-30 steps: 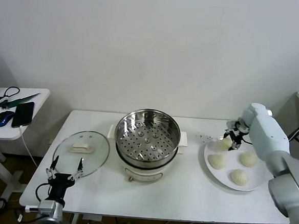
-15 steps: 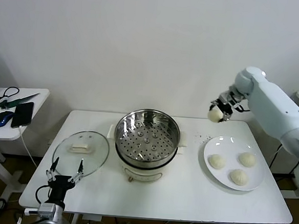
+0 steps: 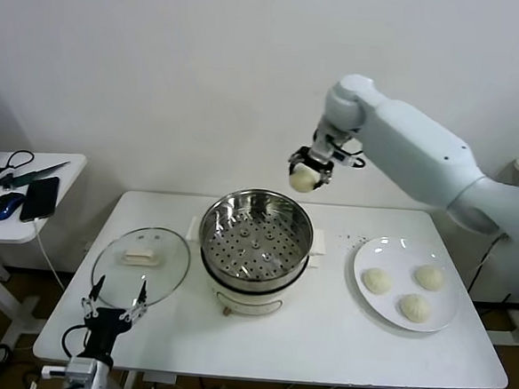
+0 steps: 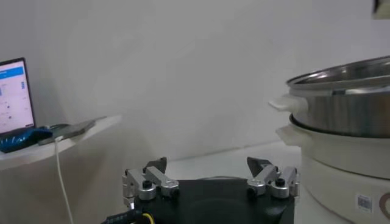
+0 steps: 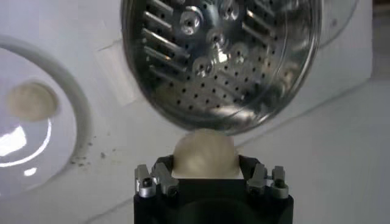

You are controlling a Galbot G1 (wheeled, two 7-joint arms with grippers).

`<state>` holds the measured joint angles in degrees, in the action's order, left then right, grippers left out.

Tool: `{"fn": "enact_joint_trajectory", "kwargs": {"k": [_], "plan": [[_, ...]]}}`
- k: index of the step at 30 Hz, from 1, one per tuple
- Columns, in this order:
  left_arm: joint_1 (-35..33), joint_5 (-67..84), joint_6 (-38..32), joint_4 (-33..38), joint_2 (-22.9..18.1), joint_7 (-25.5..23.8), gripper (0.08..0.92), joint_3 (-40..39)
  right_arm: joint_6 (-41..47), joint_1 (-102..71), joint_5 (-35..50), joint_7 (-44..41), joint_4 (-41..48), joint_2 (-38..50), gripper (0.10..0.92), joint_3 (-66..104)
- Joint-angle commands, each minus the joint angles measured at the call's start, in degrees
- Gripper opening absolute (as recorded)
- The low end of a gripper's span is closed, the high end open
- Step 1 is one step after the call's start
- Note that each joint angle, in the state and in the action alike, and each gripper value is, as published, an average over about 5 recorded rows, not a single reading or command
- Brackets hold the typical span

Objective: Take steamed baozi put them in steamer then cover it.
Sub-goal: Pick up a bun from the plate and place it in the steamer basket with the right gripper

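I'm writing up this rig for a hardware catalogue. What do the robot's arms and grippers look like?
The right arm has a smooth, glossy white shell of rounded segments with bulbous joints. The right gripper is black, with silver metal fittings and dark cabling at the wrist. The left gripper is likewise a black block with two thin fingers on silver bolted brackets; a yellow wire shows at its base.

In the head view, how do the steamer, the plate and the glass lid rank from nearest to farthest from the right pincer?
Right pincer holds a bun above the steamer's far right rim.
1. Steamer: just below, table centre.
2. Plate: on the table's right, three buns on it.
3. Lid: flat on the table's left, beyond the steamer.
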<state>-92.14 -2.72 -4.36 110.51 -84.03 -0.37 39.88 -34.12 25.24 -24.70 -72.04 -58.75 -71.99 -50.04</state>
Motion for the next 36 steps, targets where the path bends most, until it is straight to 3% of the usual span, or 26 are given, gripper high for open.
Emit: {"fn": "enact_joint_trajectory", "kwargs": {"k": [1, 20, 26, 36], "plan": [[-0.39, -0.03, -0.11, 0.52, 0.07, -0.27, 0.823, 0.04, -7.69, -5.48, -15.33, 3.37, -2.64, -7.63, 0.714, -0.27], [-0.34, -0.78, -0.22, -0.63, -0.23, 0.05, 0.823, -0.34, -10.91, -14.69, -28.05, 7.36, 6.32, -11.05, 0.721, 4.03], [-0.38, -0.99, -0.36, -0.87, -0.32, 0.02, 0.823, -0.53, -10.59, -14.74, -28.05, 7.49, 6.52, -10.94, 0.727, 4.11], [-0.62, -0.98, -0.56, -1.04, -0.16, 0.08, 0.823, -0.29, -9.11, -12.14, -23.19, 6.69, 2.78, -8.65, 0.822, 4.67]]}}
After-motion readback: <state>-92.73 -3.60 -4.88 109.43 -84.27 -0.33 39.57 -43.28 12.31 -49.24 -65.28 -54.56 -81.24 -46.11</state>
